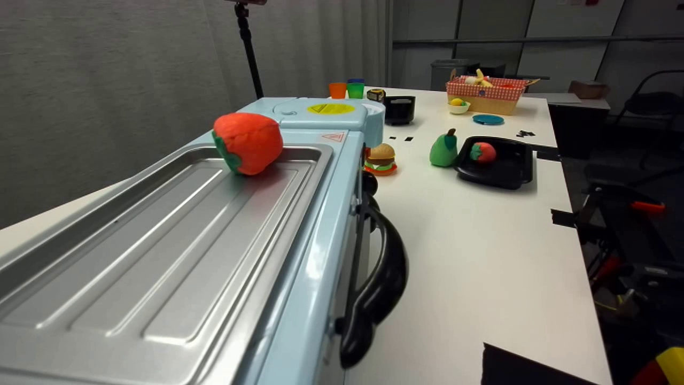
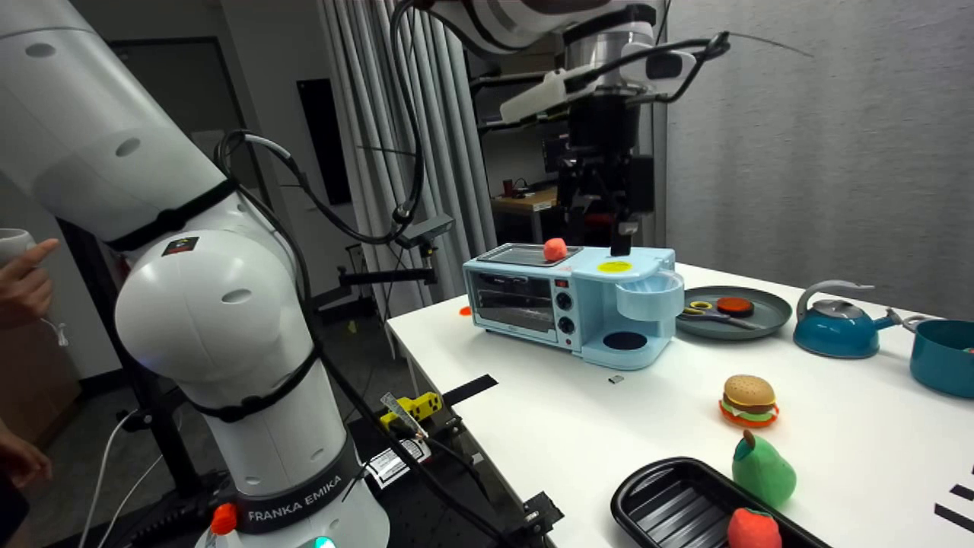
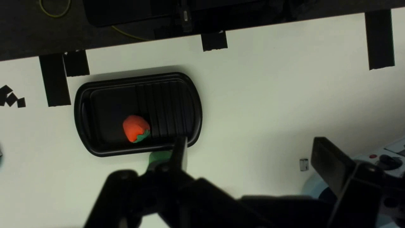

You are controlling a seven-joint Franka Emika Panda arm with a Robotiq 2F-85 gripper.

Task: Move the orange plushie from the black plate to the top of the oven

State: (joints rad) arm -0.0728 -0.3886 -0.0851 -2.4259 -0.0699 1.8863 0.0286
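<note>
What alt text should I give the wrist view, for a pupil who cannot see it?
Seen from above, an orange plushie lies in a black plate on a white table. The open gripper spans the bottom, partly hiding a green toy pear; part of the pale-blue oven shows at lower right.

Lower than my gripper (image 3: 253, 155), I count: orange plushies (image 1: 250, 141), two; black plate (image 3: 158, 107), one; oven (image 2: 590, 312), one; green pear (image 2: 765, 473), one; toy hamburger (image 2: 749, 399), one; kettle (image 2: 841, 335), one; teal pot (image 2: 943, 361), one; checked basket (image 1: 491, 104), one.
</note>
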